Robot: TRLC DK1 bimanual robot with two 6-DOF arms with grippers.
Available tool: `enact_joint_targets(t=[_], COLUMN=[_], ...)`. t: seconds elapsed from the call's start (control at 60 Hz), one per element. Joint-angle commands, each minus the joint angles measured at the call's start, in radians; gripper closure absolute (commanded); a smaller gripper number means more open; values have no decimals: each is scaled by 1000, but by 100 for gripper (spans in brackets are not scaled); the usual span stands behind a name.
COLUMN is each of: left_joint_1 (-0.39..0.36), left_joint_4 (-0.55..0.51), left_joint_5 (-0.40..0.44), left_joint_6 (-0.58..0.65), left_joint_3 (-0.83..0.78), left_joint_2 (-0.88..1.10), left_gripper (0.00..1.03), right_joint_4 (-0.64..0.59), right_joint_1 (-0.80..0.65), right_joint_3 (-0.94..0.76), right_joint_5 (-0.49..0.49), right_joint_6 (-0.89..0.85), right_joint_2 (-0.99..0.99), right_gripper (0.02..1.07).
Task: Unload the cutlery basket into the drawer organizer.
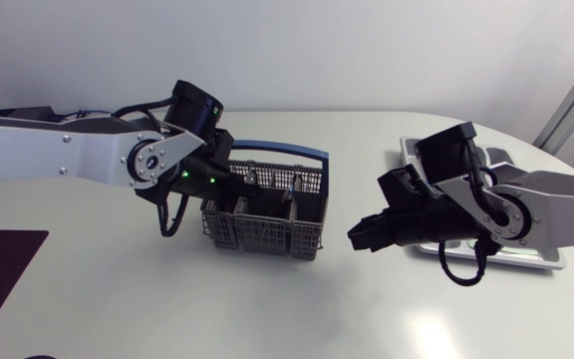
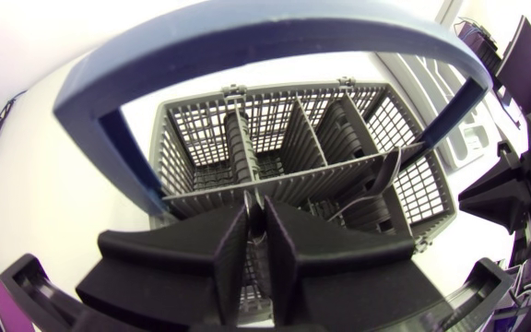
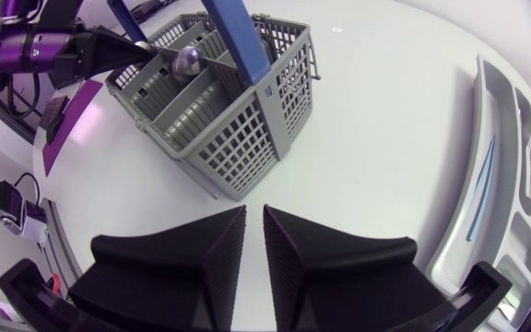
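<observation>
Well, leftmost first: the left gripper dipped into the cutlery basket, fingers drawn almost together with a thin pale sliver in the slit. Apparently pinching a spoon, bowl poking out just past the fingertips beside the blue handle. Hard to confirm from the left wrist view alone.

Handles, by the look of it, as light, stiff and slick: thin polished metal, no give, prone to swivelling or sliding between smooth wedge fingers if taken near one end. Best gripped across the flat of the shank, close to the balance point, then lifted straight up to clear the dividers and that arched handle. Not fragile, but apt to snag the lattice walls or neighbouring pieces.

As for looks: a rounded, shiny bowl catching the light, shank hidden by the fingers. More cutlery down in the compartments, one slim grey piece leaning on a divider, others dark and hard to make out. Basket itself grey plastic lattice, split into several cells, standing upright left of the middle of the table.

Further right, the right gripper, held over bare tabletop between basket and organizer, fingers pressed close with nothing between them. Rightmost, the drawer organizer: a pale grey tray of long slots, partly hidden beneath the right arm, well apart from the basket.
</observation>
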Motion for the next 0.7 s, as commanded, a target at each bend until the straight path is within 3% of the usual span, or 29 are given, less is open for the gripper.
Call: enact_joint_targets(t=[0.0,0.1,0.217,0.467,0.683], left_joint_1=[18,29,64,190,185], left_joint_4=[-5,29,56,105,99], left_joint_5=[-14,-8,59,403,500], left_joint_6=[6,5,0,-73,-63], left_joint_3=[-60,-97,-131,-149,-138], left_joint_2=[-45,-97,-160,-255,-441], left_gripper=[94,94,94,94,94], right_joint_4=[13,13,11,11,8], right_joint_1=[7,10,13,13,8], right_joint_3=[-31,-31,-31,-36,-28], right_joint_5=[5,5,5,5,-5], right_joint_6=[7,7,7,8,5], right_joint_2=[18,18,15,9,-38], right_gripper=[86,86,86,86,86])
